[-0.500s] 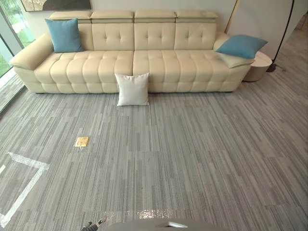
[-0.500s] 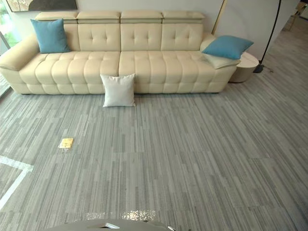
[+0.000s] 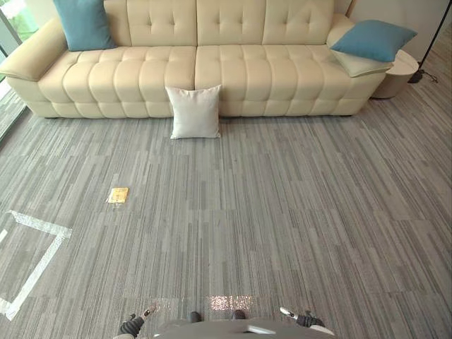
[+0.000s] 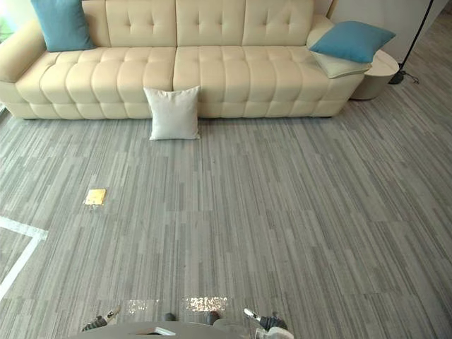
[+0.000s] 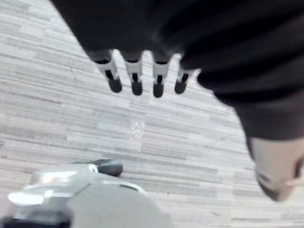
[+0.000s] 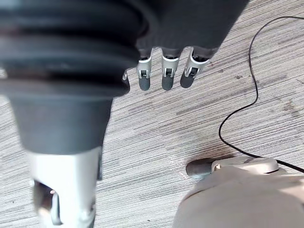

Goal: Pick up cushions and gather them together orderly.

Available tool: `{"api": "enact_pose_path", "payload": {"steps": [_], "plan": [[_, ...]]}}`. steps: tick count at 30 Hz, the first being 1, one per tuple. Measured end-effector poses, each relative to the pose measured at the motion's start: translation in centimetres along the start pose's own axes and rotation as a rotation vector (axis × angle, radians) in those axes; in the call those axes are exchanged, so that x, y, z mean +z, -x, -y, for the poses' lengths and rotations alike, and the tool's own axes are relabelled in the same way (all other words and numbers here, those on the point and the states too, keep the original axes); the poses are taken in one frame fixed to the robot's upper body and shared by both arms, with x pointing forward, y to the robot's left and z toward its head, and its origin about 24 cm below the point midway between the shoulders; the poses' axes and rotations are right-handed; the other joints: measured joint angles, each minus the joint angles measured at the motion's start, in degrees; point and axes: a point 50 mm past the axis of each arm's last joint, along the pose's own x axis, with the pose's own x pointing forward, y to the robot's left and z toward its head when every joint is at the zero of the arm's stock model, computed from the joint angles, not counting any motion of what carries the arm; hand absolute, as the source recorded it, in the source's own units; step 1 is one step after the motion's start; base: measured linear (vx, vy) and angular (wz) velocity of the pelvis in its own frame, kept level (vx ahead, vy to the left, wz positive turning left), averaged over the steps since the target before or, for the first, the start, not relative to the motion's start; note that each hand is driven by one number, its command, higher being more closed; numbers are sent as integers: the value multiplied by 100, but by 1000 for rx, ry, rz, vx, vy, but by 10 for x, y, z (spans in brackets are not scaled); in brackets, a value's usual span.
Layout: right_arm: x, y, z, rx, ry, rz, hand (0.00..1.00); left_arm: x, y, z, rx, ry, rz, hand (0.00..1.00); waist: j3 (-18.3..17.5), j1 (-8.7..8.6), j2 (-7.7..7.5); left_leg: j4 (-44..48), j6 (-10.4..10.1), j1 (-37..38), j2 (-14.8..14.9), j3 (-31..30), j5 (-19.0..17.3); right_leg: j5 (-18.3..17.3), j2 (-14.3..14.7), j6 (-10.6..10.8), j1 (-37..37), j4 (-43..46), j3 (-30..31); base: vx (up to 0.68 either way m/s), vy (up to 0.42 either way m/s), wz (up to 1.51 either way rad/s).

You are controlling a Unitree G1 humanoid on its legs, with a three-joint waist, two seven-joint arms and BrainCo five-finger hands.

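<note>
Since view dipped lower, more of left hand (image 5: pixel 136 76) and right hand (image 6: pixel 168 71) shows, fingers straight, empty; white cushion (image 3: pixel 195 111) unmoved against sofa (image 3: pixel 268 78).

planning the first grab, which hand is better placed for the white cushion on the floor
Left, marginally. The white cushion leans on the sofa slightly left of centre; left hand and right hand both hang open, empty and far off.
</note>
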Motion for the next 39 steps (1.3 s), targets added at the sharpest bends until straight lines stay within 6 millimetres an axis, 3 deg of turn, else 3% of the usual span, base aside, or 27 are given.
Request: {"api": "enact_pose_path", "payload": {"steps": [20,21,27,28,29,30,31,32,33,34,35,36,37,39], "plan": [[-7,1,2,-7,15,-16,0,0,0,-1,-2,-22,-1,0,9,13,-47,-134,74,41,-7,-120,119,95,6,-65,115,-201,-223,-54,-27,6],[-6,2,-5,11,7,-16,0,5,-1,-7,13,-17,13,0,148,13,-235,366,-169,-267,10,-102,-8,60,-38,-88,152,-189,-440,-56,-104,47],[-7,2,-6,11,6,-17,0,6,-1,-7,12,-4,13,0,193,60,-216,531,-120,-369,102,73,-105,-98,-9,-170,66,83,-451,-61,-39,9],[-4,2,-4,7,5,-2,0,8,-2,-6,16,30,23,0,271,84,-142,1170,-188,-657,237,314,-415,-309,44,-280,59,114,-444,-117,-61,-14],[0,2,4,-11,5,28,0,6,-1,-2,20,99,20,0,276,164,4,1958,-428,-1052,612,716,-879,-509,274,-289,-87,573,-487,-84,-68,-48],[10,3,0,1,2,71,0,1,1,-7,42,160,27,0,287,386,-64,3556,-909,-1765,1026,1238,-1270,-1243,147,-379,-491,2186,-810,-65,-74,-33],[6,4,-5,12,4,62,0,7,1,-16,60,169,52,0,414,329,-238,4314,-591,-2289,996,1182,-1487,-1908,-60,-536,-374,2101,-740,-79,-71,13],[3,3,-2,-3,10,42,0,8,0,-14,55,168,42,0,496,268,-139,4373,-397,-2565,1098,976,-1569,-1980,17,-617,-250,2119,-875,-80,-61,38],[-1,4,-4,1,11,17,0,0,1,-12,51,172,18,0,502,392,-230,3939,-322,-2831,1018,963,-1440,-1974,-78,-623,-202,2036,-829,-9,-40,0],[1,4,-7,7,8,28,0,-5,2,-9,47,178,6,0,510,480,-234,3272,-384,-2913,955,907,-1190,-1966,-119,-623,-155,1891,-736,225,42,-45],[4,3,-4,1,13,36,0,-8,3,-5,36,171,-4,0,488,502,-124,2310,-469,-2952,928,845,-759,-1939,-104,-578,-34,1549,-647,293,80,-45],[5,2,0,-9,18,40,0,-8,3,-3,33,163,-5,0,429,510,-102,1914,-501,-2990,937,761,-542,-1910,-79,-463,33,1345,-583,392,175,-44],[7,1,5,-20,25,41,0,-11,4,2,28,171,-15,0,363,518,37,1643,-380,-3134,926,593,-194,-1901,-111,-329,46,1212,-430,412,244,-46],[7,1,4,-18,25,40,0,-17,4,-1,39,179,-43,0,252,451,8,1919,-25,-3225,729,482,113,-2108,-406,-103,4,1409,-294,430,243,-40]]}}
